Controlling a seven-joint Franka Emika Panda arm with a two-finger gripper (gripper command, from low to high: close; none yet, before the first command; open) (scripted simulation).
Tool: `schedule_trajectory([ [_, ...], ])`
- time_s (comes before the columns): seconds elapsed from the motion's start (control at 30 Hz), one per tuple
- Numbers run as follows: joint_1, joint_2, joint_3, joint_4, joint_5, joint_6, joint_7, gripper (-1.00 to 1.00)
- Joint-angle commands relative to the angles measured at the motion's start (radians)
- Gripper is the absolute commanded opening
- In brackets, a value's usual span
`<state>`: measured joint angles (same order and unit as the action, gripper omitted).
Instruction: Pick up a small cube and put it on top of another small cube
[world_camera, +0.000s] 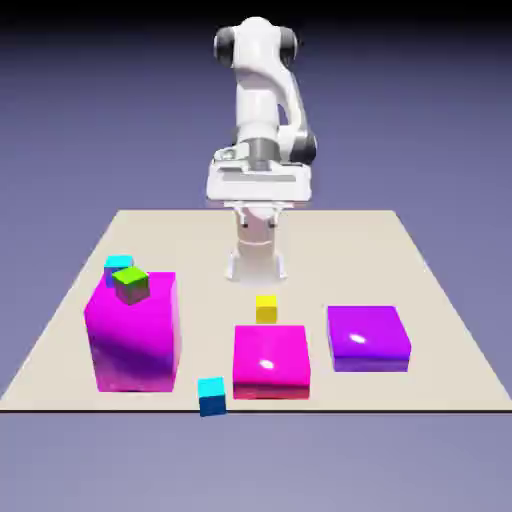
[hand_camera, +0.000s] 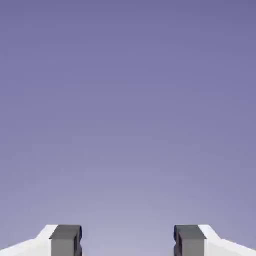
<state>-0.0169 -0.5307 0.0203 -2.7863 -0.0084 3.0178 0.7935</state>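
Gripper (hand_camera: 128, 242) spread, empty, raised near frame top. Cyan cube (world_camera: 211, 395) at worktop (world_camera: 440, 330) bottom edge: likely light, rigid; pinch opposite flat sides. Lime-green cube (world_camera: 131, 284) atop magenta block (world_camera: 135, 335).

Even, soft rendered light; exterior view slightly blurry, hand view plain and clean.

In the exterior view the table (world_camera: 60, 330) is evenly lit with almost no cast shadows. White glare spots sit on top of the low magenta block (world_camera: 270, 362) and the purple block (world_camera: 368, 338); the tall magenta block (world_camera: 135, 335) has a faint sheen on its front. Edges look soft and blocky. The backdrop (hand_camera: 128, 100) grades from darker at the top to paler lower down.
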Motion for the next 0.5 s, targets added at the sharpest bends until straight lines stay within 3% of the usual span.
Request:
schedule_trajectory([
  [0.0,-0.024,0.033,0.017,0.020,-0.007,-0.016,0.044,0.00],
  [0.47,-0.360,0.489,0.253,0.295,-0.105,-0.239,0.652,0.00],
])
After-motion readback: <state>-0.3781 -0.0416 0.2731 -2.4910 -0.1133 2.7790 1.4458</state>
